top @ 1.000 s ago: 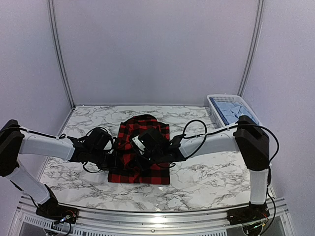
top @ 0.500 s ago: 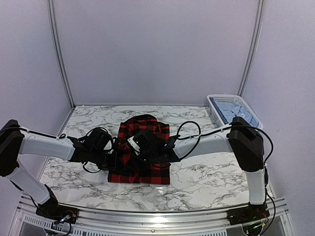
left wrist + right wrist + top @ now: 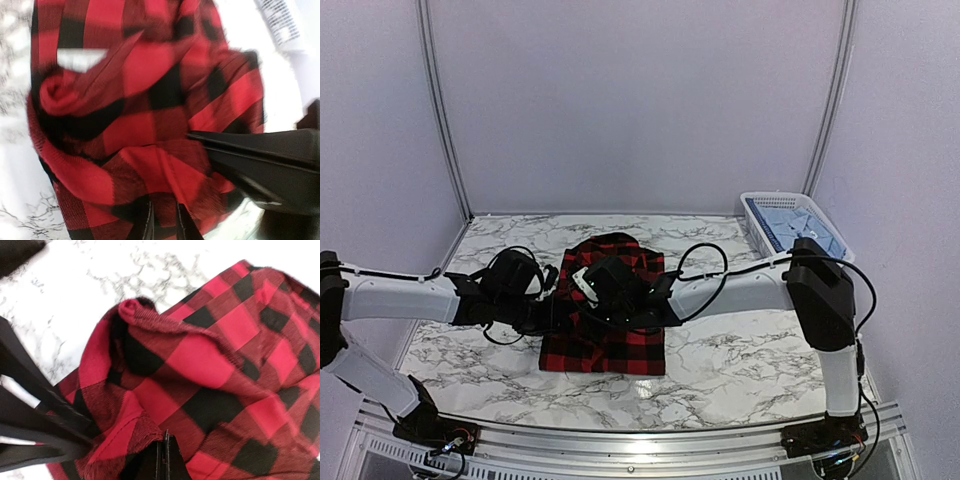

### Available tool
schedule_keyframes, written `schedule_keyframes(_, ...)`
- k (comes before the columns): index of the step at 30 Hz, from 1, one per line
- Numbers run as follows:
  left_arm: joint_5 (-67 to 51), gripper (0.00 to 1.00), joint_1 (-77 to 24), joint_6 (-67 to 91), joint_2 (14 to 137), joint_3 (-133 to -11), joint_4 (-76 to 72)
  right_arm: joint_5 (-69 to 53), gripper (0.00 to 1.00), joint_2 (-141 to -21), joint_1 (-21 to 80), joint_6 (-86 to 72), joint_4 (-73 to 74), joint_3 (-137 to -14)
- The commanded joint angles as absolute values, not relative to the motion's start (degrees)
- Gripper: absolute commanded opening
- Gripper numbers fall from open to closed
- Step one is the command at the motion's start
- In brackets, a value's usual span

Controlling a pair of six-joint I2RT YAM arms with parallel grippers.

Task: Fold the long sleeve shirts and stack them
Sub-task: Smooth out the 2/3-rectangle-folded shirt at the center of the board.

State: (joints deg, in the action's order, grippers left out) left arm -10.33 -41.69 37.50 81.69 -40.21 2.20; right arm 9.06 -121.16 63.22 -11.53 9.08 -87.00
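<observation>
The red-and-black check shirt [image 3: 617,345] lies partly folded in the middle of the marble table. Both grippers meet at its left side. My left gripper [image 3: 560,313] is opening at a fold of the check shirt [image 3: 150,165]; its two fingertips show against the cloth at the bottom of the left wrist view [image 3: 164,220]. My right gripper [image 3: 584,292] is shut on a hemmed edge of the same shirt [image 3: 210,365], with the jaws pressed together [image 3: 163,442]. The pale blue shirt [image 3: 792,222] lies in the white basket at the far right.
The white lattice basket [image 3: 751,206] stands at the table's far right corner. Bare marble table [image 3: 740,360] lies to the right and front of the shirt. Cables loop over both wrists. The enclosure's walls stand close behind and at the sides.
My right gripper has shifted only a little over the shirt. My left arm has risen a little and now meets it at the shirt's left edge.
</observation>
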Motion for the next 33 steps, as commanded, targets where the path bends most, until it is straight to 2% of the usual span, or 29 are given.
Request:
schedule_keyframes(1,-7.5,0.17,-40.6,38.2,77.2,-42.9,4.5,16.2,0.00,-119.1,62.6,-6.5,8.8,-89.6)
schedule_keyframes(11,-6.7,0.17,-37.7,39.4,76.2,-42.2,5.5,27.6,0.00,-114.5,62.5,3.4,1.2,-87.1)
schedule_keyframes(17,-7.3,0.17,-37.0,39.6,78.4,-42.3,5.5,29.1,0.00,-112.0,62.6,5.6,-3.7,-83.4)
schedule_keyframes(22,-7.7,0.16,-36.9,39.6,80.3,-42.4,5.4,27.0,0.21,-112.9,62.6,1.8,-0.4,-81.5)
schedule_keyframes(25,-7.8,0.16,-36.7,39.6,80.5,-42.0,5.4,25.1,0.39,-111.1,61.7,-2.8,1.2,-78.5)
schedule_keyframes(30,-8.8,0.16,-36.7,38.8,82.0,-42.9,5.4,21.5,0.46,-108.0,60.2,-9.6,5.1,-77.1)
schedule_keyframes(33,-9.4,0.16,-36.7,38.6,84.1,-44.5,5.1,14.7,0.47,-108.9,59.7,-12.7,7.2,-79.6)
